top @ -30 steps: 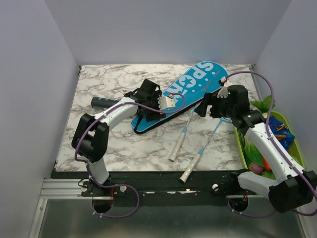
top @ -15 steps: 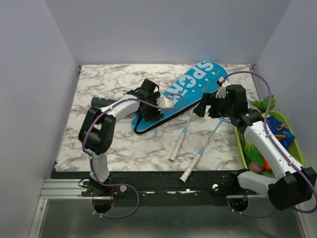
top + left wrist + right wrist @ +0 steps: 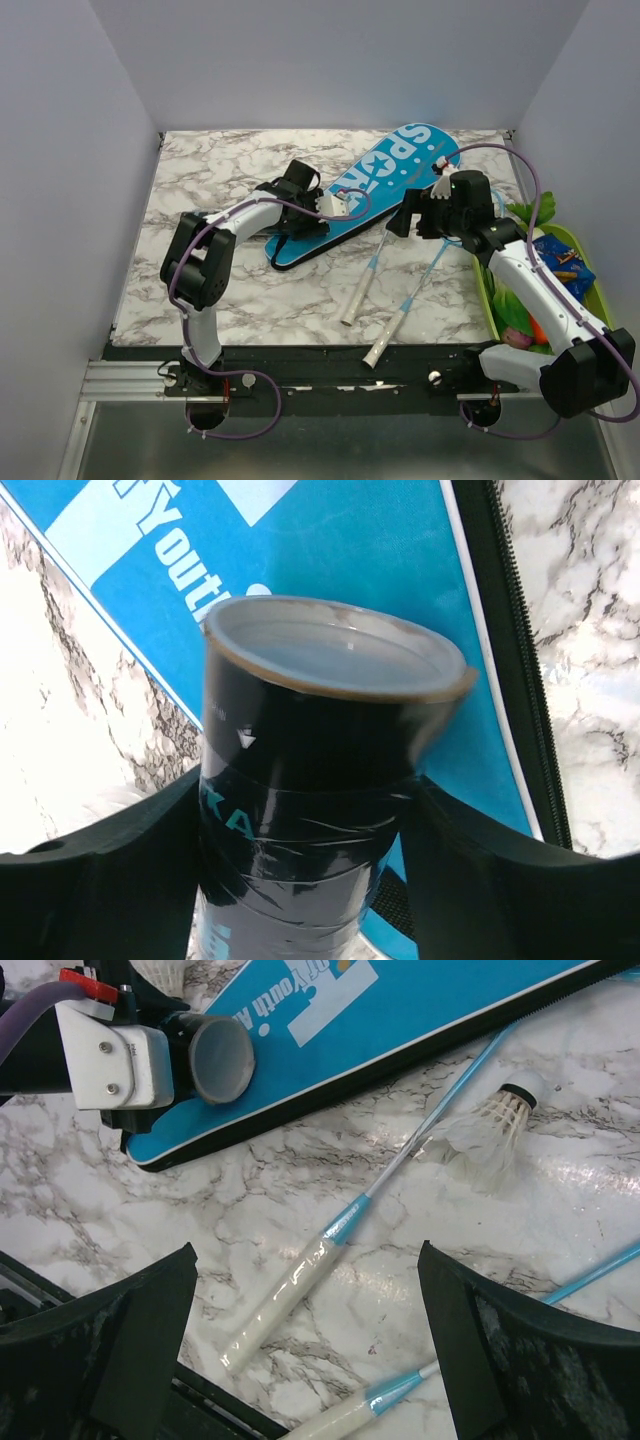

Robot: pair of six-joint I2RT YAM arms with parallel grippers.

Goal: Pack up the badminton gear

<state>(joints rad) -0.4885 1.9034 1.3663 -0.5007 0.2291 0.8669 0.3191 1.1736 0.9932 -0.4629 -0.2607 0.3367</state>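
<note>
Long cyan racket-shaped bag (image 3: 400, 165) lettered "SPORT", "Youth", mid-table, two thin light-blue white-handled rackets (image 3: 288, 1292) beside it, my left gripper (image 3: 300, 830) clenched on black tube (image 3: 300, 745) marked "KA", my right gripper (image 3: 308, 1260) spread, empty.

Plain pale walls (image 3: 330, 60) box the grey-veined marble counter (image 3: 200, 180) along its far, left and right edges.

Cyan SPORT bag (image 3: 400, 168) diagonal on marble table (image 3: 200, 180), two rackets (image 3: 366, 278) alongside

Left fingers (image 3: 100, 880) sit clamped on a black tube (image 3: 300, 810) — right fingers (image 3: 120, 1330) hang spread wide, pointing downward.
</note>
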